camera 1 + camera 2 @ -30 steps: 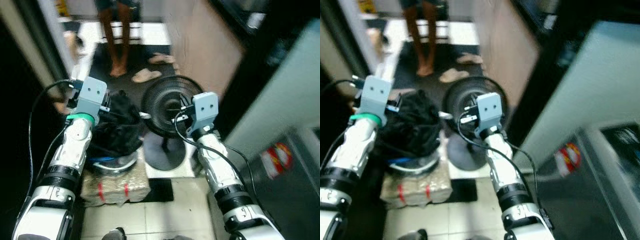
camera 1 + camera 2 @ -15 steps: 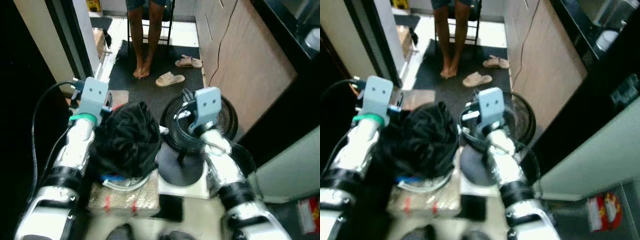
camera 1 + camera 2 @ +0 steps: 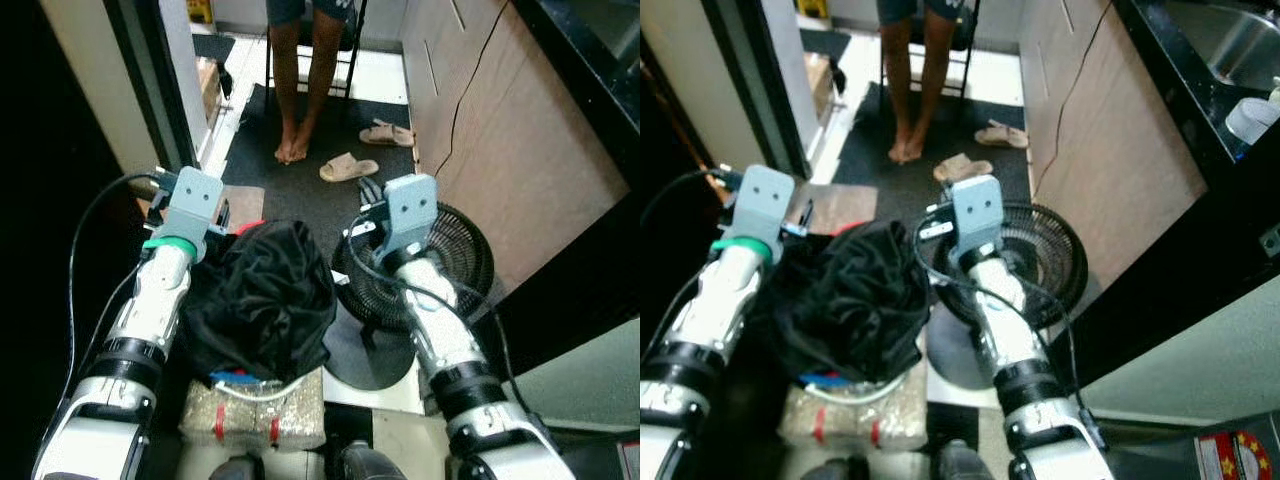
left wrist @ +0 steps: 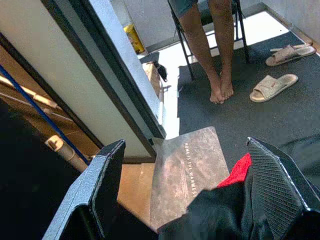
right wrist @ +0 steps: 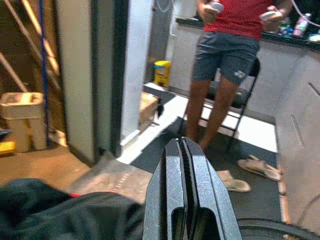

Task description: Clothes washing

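Two arms flank black clothes (image 3: 262, 300) heaped beside a fan (image 3: 440, 265).

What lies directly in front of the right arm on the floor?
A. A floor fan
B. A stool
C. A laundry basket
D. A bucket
A: the round black grille of a floor fan on its base sits just past the right gripper, beside the black clothes.

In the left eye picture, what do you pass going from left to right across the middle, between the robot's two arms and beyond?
Left claw → heap of black clothes → right claw, held over the black floor fan → wooden cabinet.
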Controlling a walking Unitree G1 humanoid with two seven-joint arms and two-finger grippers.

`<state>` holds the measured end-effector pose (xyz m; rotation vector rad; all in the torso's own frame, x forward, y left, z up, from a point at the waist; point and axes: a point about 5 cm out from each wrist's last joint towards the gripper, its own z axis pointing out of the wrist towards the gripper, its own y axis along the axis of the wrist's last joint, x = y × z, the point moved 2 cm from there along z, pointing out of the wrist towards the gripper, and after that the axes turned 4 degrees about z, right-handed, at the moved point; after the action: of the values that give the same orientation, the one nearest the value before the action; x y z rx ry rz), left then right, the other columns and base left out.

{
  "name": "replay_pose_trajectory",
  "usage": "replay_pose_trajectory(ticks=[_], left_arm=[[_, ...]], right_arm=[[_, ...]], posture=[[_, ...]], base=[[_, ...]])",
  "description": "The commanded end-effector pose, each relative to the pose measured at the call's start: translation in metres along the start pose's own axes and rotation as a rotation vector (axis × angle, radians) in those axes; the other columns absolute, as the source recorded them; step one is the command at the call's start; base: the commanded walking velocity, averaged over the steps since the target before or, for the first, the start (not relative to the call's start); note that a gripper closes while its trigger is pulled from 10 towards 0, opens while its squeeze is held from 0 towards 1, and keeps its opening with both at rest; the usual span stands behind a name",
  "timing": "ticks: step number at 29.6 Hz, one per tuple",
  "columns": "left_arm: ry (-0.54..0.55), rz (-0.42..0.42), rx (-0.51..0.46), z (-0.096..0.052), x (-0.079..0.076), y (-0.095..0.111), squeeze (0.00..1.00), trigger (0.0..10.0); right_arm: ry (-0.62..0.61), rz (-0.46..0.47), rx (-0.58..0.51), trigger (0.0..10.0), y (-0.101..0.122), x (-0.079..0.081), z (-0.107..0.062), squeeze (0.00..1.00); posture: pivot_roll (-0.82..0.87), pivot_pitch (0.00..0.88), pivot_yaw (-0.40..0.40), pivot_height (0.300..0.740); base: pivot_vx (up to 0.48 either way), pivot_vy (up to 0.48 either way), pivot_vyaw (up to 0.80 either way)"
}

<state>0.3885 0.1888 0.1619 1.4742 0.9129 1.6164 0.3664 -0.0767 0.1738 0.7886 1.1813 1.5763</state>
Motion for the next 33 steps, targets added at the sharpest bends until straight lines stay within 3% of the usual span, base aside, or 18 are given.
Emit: replay_pose_trajectory(ticks=[1,23,33], left_arm=[[-0.013,0.001,0.014,-0.0032,-0.004,-0.0062,0.0,10.0],[-0.005,-0.003,-0.031,-0.0015,-0.0018,0.0021,0.0,10.0],[0.005,-0.003,-0.042,-0.0017,-0.0003,0.0031,0.0,10.0]], right_arm=[[-0.016,0.0,0.029,10.0,-0.0072,-0.0047,-0.005,0.0],[-0.018,0.002,0.027,10.0,-0.0068,-0.0045,-0.005,0.0],[-0.017,0.003,0.028,10.0,-0.007,-0.0042,-0.0053,0.0]], posture=[[-0.01,0.059,0.007,0.74],[-0.01,0.069,0.01,0.74],[-0.01,0.072,0.008,0.74]], base=[[0.0,0.0,0.0],[0.0,0.0,0.0],[0.461,0.0,0.0]])
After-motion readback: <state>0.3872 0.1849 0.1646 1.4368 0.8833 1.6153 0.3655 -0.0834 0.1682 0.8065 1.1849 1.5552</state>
